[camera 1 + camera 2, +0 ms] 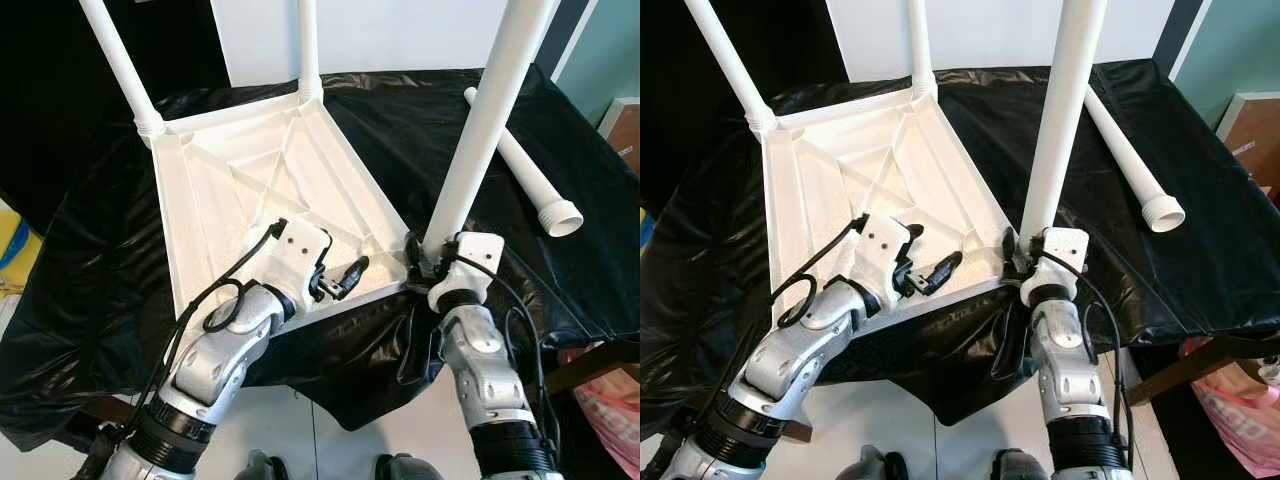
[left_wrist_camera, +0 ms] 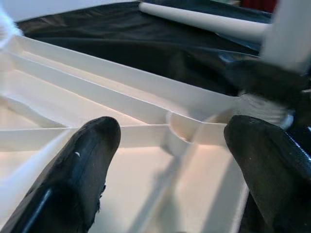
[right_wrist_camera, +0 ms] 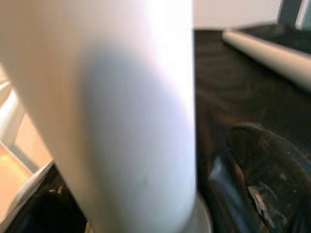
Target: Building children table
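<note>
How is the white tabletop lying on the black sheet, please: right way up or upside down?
Upside down. The tabletop shows its ribbed underside, and white legs stand upward from its corners; one spare leg lies loose on the black sheet.

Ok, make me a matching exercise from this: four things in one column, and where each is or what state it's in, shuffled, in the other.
Things
1. tabletop
2. loose leg
3. left gripper
4. right gripper

Places or states
A. lying flat on the black cover
B. upside down, ribs facing up
C. at the base of an upright leg
D. jaws open over the tabletop's near corner

Pairs: 1-B, 2-A, 3-D, 4-C
</note>
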